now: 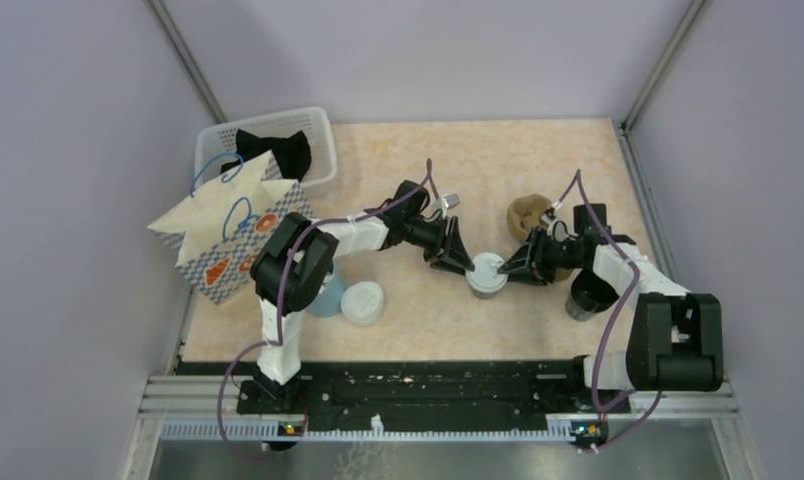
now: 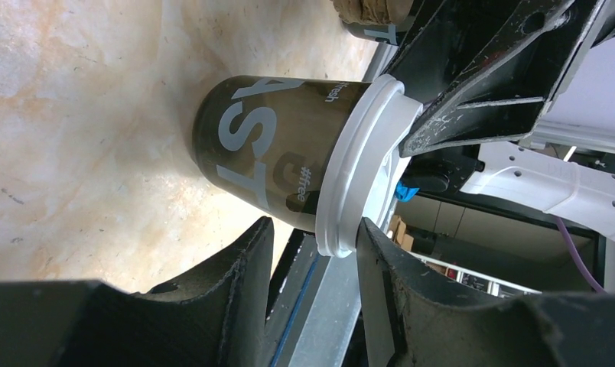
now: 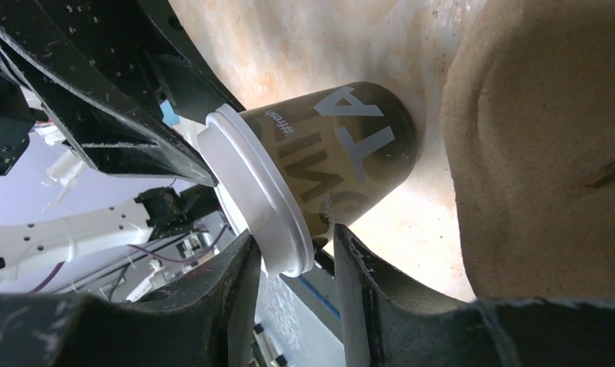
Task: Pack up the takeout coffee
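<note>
The takeout coffee [image 1: 488, 274], a dark brown cup with white lettering and a greyish-white lid, stands on the table between both arms. My left gripper [image 1: 466, 266] reaches it from the left and my right gripper [image 1: 512, 268] from the right. In the left wrist view the cup [image 2: 274, 145] is ahead; my left gripper [image 2: 314, 229] is open, straddling the lid's rim, with one finger [image 2: 381, 267] against the lid's top. In the right wrist view my right gripper [image 3: 295, 235] straddles the rim of the cup [image 3: 343, 153] likewise, with a narrow gap at the cup-side finger.
A patterned paper bag [image 1: 233, 235] with blue handles stands at the left, a white basket [image 1: 313, 130] behind it. A light blue cup [image 1: 328, 297] and a loose white lid [image 1: 362, 302] sit near the left arm. A brown pulp carrier [image 1: 528, 212] and a lidless black cup [image 1: 585, 300] are on the right.
</note>
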You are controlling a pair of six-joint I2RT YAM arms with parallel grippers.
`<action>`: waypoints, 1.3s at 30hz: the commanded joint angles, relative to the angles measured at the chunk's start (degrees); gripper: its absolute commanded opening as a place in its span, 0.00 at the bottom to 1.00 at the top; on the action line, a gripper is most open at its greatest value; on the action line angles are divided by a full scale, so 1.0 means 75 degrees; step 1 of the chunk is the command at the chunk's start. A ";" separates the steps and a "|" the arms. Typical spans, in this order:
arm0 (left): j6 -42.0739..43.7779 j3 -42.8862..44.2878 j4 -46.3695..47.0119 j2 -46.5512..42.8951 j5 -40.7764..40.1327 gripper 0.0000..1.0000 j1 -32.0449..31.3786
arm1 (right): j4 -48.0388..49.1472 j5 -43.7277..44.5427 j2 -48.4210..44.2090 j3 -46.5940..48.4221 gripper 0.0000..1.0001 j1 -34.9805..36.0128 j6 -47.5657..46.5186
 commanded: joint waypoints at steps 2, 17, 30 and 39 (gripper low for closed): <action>0.0627 -0.0169 -0.0698 0.0305 -0.0756 0.49 0.0017 | -0.0392 0.0781 0.0082 0.0266 0.42 -0.0143 -0.0295; 0.0590 0.0593 -0.1154 0.0261 -0.0699 0.51 -0.0018 | -0.1154 0.0357 -0.1319 0.0168 0.50 -0.0250 -0.0271; 0.0545 0.0731 -0.1182 0.0345 -0.0794 0.50 -0.0286 | -0.0393 0.0388 -0.0915 -0.0190 0.26 -0.0253 0.0078; 0.0511 0.0603 -0.1134 0.0413 -0.0937 0.47 -0.0459 | -0.0110 0.1083 -0.0550 -0.0555 0.16 -0.0251 0.0105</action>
